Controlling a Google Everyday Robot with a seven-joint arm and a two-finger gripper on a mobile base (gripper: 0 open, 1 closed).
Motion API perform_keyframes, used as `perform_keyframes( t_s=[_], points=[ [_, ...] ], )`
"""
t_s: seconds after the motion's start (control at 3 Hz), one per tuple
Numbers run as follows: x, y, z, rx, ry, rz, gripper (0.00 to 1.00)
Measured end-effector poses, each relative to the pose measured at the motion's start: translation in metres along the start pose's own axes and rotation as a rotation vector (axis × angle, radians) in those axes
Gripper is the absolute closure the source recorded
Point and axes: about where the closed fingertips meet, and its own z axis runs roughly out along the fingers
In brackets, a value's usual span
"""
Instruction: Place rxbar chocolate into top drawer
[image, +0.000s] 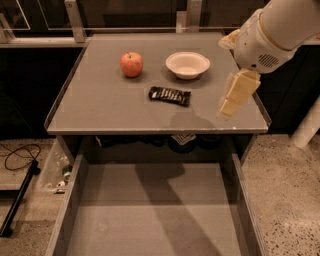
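Observation:
The rxbar chocolate (170, 95) is a dark flat bar with pale lettering. It lies flat on the grey tabletop, in front of the bowl and right of the apple. The top drawer (155, 215) is pulled out below the table's front edge, and its flat grey bottom is bare. My gripper (235, 96) is pale yellow and hangs from the white arm at the upper right. It points down over the table's right front part, to the right of the bar and apart from it, holding nothing.
A red apple (131, 64) and a white bowl (187, 65) stand on the table (100, 107) behind the bar. A black cable (20, 155) and clutter lie on the floor at the left. Speckled floor lies to the right.

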Motion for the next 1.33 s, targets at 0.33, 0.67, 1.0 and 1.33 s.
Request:
perform_keyframes(
  t_s=[0.33,0.67,1.0,1.33],
  points=[
    [-0.015,-0.015,0.025,-0.023,-0.139,0.013,0.0],
    [-0.027,-0.026,0.048,-0.077,-0.23,0.054,0.0],
    [-0.033,-0.033,0.07,-0.16,-0.287,0.1,0.0],
    [-0.033,-0.033,0.071,-0.161,-0.287,0.101,0.0]
  ],
)
